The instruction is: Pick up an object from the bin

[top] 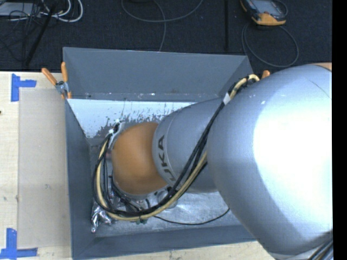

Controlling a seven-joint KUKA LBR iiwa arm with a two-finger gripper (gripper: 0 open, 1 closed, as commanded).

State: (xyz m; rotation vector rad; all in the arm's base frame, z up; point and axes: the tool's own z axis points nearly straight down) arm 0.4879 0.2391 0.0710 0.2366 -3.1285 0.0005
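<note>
The silver arm (255,161) fills the grey metal bin (77,167); a crumpled silvery scrap (100,219) lies front-left. Whether the gripper (126,203) is apart or together cannot be told.

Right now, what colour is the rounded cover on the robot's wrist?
The cover is orange; the camera view from above shows it best.

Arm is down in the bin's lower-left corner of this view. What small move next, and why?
Probably raise the wrist straight up a little. Its orange cover and cables hide what lies beneath; a crumpled silvery thing pokes out by the bin corner. A short rise should show whether anything comes along.
</note>
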